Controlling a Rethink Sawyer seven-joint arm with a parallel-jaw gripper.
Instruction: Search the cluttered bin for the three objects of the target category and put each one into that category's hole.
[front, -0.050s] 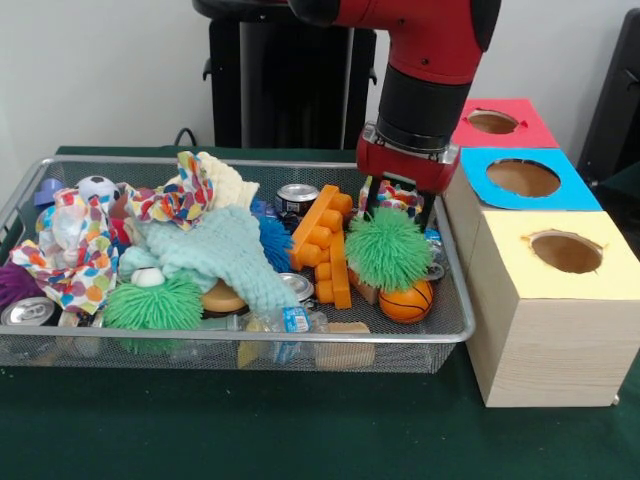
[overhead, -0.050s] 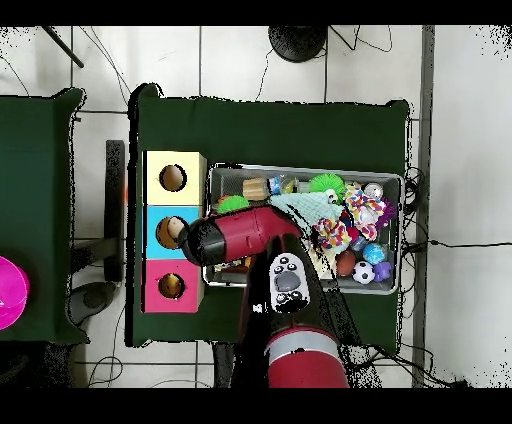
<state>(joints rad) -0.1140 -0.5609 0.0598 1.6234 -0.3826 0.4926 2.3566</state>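
Observation:
My gripper (front, -0.050s: 398, 214) hangs over the right end of the wire mesh bin (front, -0.050s: 200, 338), open over a green spiky ball (front, -0.050s: 388, 250) that lies below its fingers. In the overhead view the same green ball (overhead, -0.050s: 232, 204) peeks out beside the red arm, close to the bin's wall nearest the boxes. A second green spiky ball (front, -0.050s: 155, 302) lies at the bin's front left. A blue spiky ball (front, -0.050s: 275, 240) sits mid-bin, half under a teal cloth (front, -0.050s: 225, 255). Three wooden boxes with holes stand right of the bin: yellow (front, -0.050s: 510, 262), blue (front, -0.050s: 482, 166), red (front, -0.050s: 532, 130).
The bin also holds an orange toy block (front, -0.050s: 325, 245), a small basketball (front, -0.050s: 407, 300), drink cans (front, -0.050s: 297, 197), a soccer ball (front, -0.050s: 97, 187), patterned cloths (front, -0.050s: 70, 250) and a plastic bottle (front, -0.050s: 285, 320). The bin's right wall stands close against the boxes.

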